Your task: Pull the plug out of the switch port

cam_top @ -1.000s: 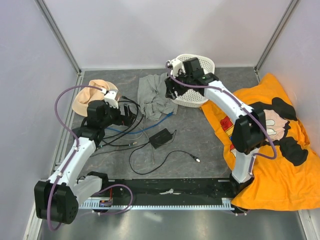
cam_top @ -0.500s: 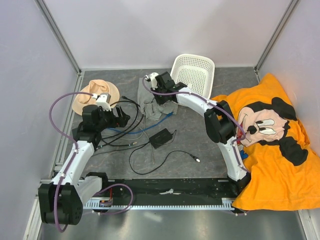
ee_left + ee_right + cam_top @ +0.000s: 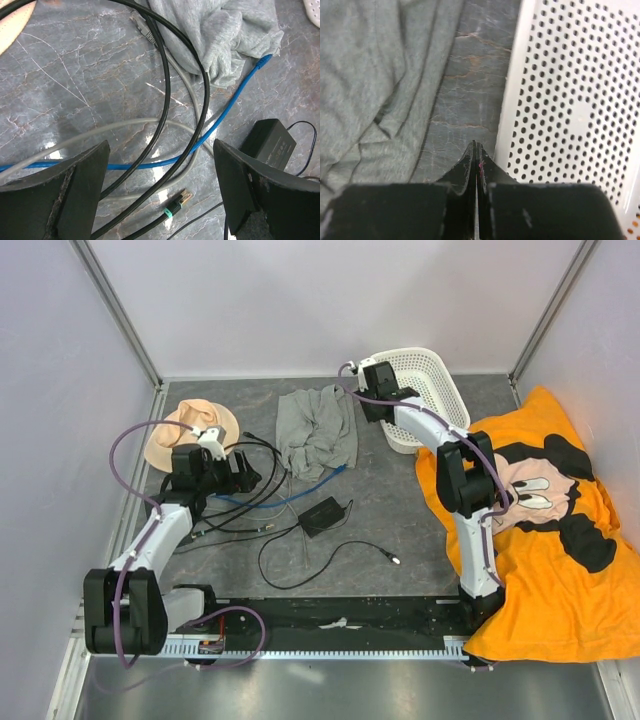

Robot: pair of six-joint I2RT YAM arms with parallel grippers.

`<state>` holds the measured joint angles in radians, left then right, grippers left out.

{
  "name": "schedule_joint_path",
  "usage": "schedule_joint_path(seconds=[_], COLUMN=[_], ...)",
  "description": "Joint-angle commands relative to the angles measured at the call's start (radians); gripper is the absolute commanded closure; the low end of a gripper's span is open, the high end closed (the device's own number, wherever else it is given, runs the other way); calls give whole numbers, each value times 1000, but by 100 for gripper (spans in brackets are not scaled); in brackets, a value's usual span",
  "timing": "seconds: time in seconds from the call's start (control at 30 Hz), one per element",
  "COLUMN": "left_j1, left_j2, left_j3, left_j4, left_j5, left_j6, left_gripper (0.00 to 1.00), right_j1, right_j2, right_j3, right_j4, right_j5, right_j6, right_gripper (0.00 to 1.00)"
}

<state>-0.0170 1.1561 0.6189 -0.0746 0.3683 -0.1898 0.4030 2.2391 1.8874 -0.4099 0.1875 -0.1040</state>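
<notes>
Fingers of the left gripper [image 3: 161, 150] stand wide apart with nothing between them, hanging over a tangle of cables on the counter [image 3: 75, 75]: a blue cable [image 3: 150, 165], a grey cable [image 3: 125, 122] and black cables [image 3: 162, 100] crossing one another. The blue cable's plug [image 3: 263, 60] lies loose just beside the edge of a grey shirt [image 3: 225, 30]. A black power brick [image 3: 267, 145] with a thin cord shows past one finger. The right gripper [image 3: 475, 146] is pressed shut and empty, above the bare strip of counter between the shirt and a white basket [image 3: 570, 100]. Where the switch port is I cannot tell from these views.
</notes>
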Motion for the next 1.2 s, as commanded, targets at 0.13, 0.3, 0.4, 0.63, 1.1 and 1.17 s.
schedule_joint_path(seconds=[0.13, 0.3, 0.4, 0.63, 1.1, 1.17], left_j1=[11, 23, 71, 155, 253, 261], left_j2=[59, 97, 125, 149, 131, 97], left_j3=[180, 234, 246, 304, 392, 392], left_j4=[-91, -117, -114, -192, -373, -389], left_j5=[-54, -52, -11, -112, -135, -178], left_j6=[173, 143, 55, 93, 257, 298], left_gripper=[8, 6, 6, 7, 6, 5], right_j1=[89, 100, 108, 76, 72, 91], right_j2=[-101, -3, 39, 221, -162, -266], right_j3=[-126, -103, -100, 192, -95, -189], right_j4=[34, 23, 28, 172, 137, 105], right_j5=[-462, -638, -613, -148, -591, -649], right_j6=[-103, 12, 26, 52, 37, -25], right_gripper=[99, 100, 100, 100, 55, 45])
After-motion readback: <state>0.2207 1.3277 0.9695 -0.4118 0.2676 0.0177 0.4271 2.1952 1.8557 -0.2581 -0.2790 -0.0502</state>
